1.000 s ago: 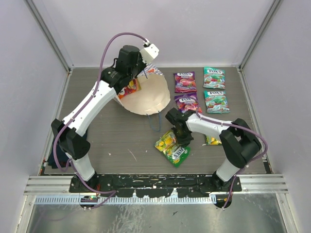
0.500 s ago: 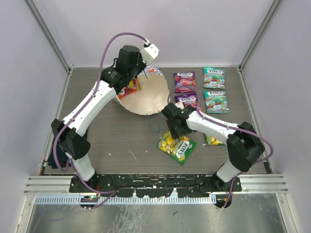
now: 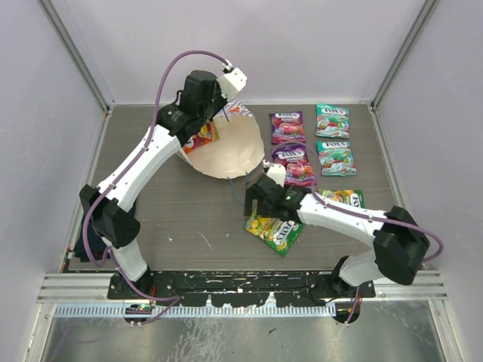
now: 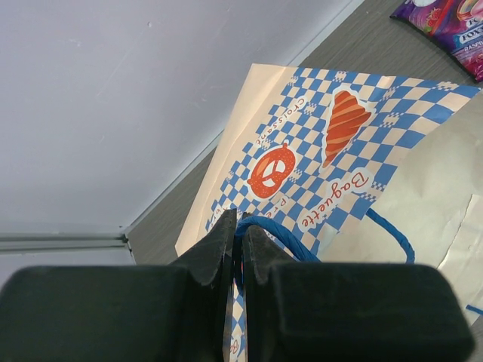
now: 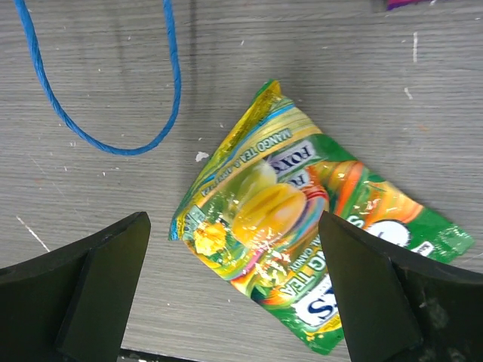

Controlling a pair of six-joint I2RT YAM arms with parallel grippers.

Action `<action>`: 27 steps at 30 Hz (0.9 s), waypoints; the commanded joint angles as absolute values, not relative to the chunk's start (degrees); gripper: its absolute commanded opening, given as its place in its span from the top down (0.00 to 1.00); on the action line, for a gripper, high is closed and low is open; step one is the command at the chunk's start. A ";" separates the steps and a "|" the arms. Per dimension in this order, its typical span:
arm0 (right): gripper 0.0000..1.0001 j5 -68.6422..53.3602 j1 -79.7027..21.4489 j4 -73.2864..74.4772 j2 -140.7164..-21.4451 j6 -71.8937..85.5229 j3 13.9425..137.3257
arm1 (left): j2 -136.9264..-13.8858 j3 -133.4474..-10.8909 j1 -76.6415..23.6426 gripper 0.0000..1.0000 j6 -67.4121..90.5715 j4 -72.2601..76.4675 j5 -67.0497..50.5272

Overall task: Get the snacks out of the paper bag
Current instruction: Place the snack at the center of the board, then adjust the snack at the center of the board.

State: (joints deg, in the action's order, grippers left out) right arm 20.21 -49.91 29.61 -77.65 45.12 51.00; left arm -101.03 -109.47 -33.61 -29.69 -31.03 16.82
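Left jaws: closed on the bag's blue cord handle point(image 4: 273, 231), pinched at the bag's far rim.
Right jaws: spread wide, holding nothing, over the near middle of the desk point(image 3: 181, 219).
Paper bag point(image 3: 225, 147): lies tipped on the far left of the desk, its cream inside facing the camera. Its checkered face point(image 4: 302, 162) shows in the left wrist view.
Second handle point(image 5: 113, 143): a loose blue loop on the desk, just beside the right jaws.
Packet under the right jaws: a yellow-green packet point(image 5: 302, 226) lies flat on the desk, below the gap between the fingers and reaching toward the right finger.
Packet in the bag: an orange-red packet point(image 3: 200, 138) shows at the bag's left edge, below the left jaws.
Packets already out: two purple packets point(image 3: 287, 127) point(image 3: 296, 164) and two teal packets point(image 3: 332, 119) point(image 3: 334, 156) lie in pairs at the far right. Another yellow-green packet point(image 3: 343, 197) lies beside the right arm.
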 commanded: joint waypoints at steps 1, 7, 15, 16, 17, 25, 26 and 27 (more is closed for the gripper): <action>0.00 28.11 -53.23 32.60 -83.99 51.13 58.02 | -97.84 -109.62 -33.22 0.93 -30.50 -27.91 17.75; 0.00 32.17 -57.56 37.51 -92.03 52.98 61.79 | -97.99 -109.56 -33.23 0.91 -30.72 -27.86 17.93; 0.05 23.90 -60.47 28.11 -92.09 38.11 56.95 | -97.86 -109.35 -33.14 0.91 -30.78 -27.76 17.93; 0.05 21.67 -60.47 26.89 -91.65 34.62 56.21 | -97.86 -109.34 -33.14 0.91 -30.83 -27.69 17.91; 0.05 19.49 -60.47 25.99 -91.14 31.88 55.57 | -97.90 -109.26 -33.13 0.91 -30.87 -27.73 17.92; 0.05 0.87 -62.75 26.48 -91.14 16.88 54.80 | -97.62 -108.95 -32.94 0.90 -30.90 -27.69 17.84; 0.05 0.56 -63.72 27.83 -91.74 16.12 55.44 | -97.72 -109.08 -32.93 0.89 -30.86 -27.69 17.84; 0.05 0.27 -64.47 29.13 -92.48 15.31 56.05 | -97.78 -109.10 -32.96 0.89 -30.85 -27.73 17.82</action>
